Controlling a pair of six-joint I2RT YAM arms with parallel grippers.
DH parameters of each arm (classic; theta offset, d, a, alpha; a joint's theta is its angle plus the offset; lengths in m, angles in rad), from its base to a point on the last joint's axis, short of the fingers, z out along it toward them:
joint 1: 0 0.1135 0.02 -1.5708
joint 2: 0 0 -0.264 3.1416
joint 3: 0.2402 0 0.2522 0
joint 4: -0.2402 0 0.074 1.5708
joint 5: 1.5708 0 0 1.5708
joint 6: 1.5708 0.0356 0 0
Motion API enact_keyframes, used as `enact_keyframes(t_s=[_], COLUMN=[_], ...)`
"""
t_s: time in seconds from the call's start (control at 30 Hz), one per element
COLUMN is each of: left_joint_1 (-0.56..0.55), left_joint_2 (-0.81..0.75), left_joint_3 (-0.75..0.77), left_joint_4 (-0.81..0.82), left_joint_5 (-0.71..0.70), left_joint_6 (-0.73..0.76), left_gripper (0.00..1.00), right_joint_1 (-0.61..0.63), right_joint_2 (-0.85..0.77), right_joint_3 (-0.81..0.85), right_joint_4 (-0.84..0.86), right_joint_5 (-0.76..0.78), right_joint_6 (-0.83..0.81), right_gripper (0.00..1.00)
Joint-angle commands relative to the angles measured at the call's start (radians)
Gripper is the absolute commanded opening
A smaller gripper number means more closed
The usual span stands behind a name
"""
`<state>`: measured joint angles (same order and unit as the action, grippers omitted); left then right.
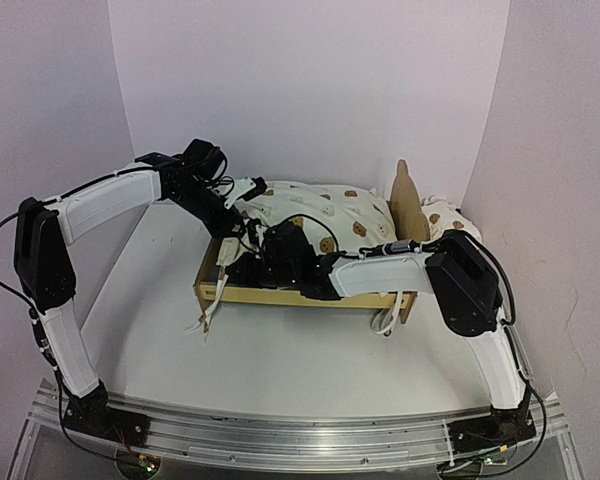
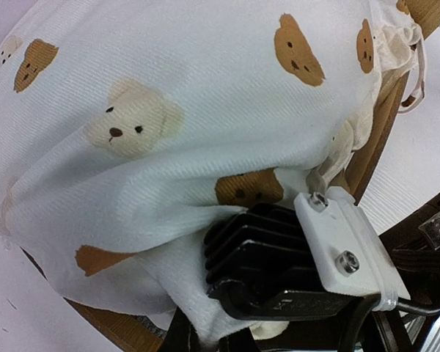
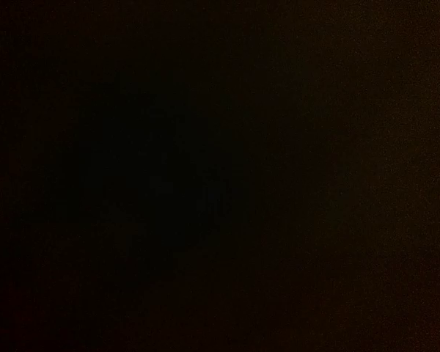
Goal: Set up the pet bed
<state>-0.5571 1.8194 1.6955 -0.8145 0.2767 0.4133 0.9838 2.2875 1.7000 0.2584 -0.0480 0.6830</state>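
Pet bed (image 1: 270,297): low light-wood frame with a tall curved headboard, mid-table, just beyond both arms.
Risk: a tug on the large cream bear-print cushion (image 1: 320,210) could bunch it off-square or drag the light frame.
Right claw (image 1: 250,265): low at the frame's left end; its width is not visible, its camera dark.
Left claw (image 2: 205,336): closed tight, pinching cushion fabric.

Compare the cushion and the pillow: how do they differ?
Size: the cushion is large, the pillow small. Place: the cushion lies on the bed frame; the pillow sits beyond the headboard, outside it. Strings: the cushion has ties hanging over the frame; none show on the pillow. Shared: cream cloth with brown print.
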Motion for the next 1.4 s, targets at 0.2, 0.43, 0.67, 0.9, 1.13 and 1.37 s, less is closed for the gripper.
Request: enact_keyframes(t_s=[0.2,0.43,0.67,0.9,1.13,1.37], left_joint_1=[-0.005,0.056,0.178,0.076,0.063,0.06], left_joint_2=[-0.031,-0.162,-0.266,-0.244,-0.14,-0.098], left_joint_3=[0.042,0.033,-0.16,-0.323,-0.299,-0.296], left_joint_4=[-0.018,-0.083,-0.059,0.026,0.079,0.111], left_joint_5=[-0.026,0.037,0.169,0.092,0.085,0.105], left_joint_6=[-0.007,0.046,0.055,0.115,0.084,0.054], left_gripper=[0.38,0.83,0.76,0.6,0.47,0.24], right_joint_1=[-0.05,-0.113,-0.127,-0.128,-0.127,-0.127], right_joint_2=[-0.028,-0.082,-0.088,-0.092,-0.125,-0.142], right_joint_3=[0.026,0.051,0.087,0.098,0.065,0.049], right_joint_4=[0.019,0.017,0.007,0.004,0.001,0.001], right_joint_5=[-0.021,-0.067,-0.112,-0.129,-0.121,-0.117], right_joint_6=[0.048,0.051,0.05,0.055,0.04,0.033], right_gripper=[0.0,0.0,0.0,0.0,0.0,0.0])
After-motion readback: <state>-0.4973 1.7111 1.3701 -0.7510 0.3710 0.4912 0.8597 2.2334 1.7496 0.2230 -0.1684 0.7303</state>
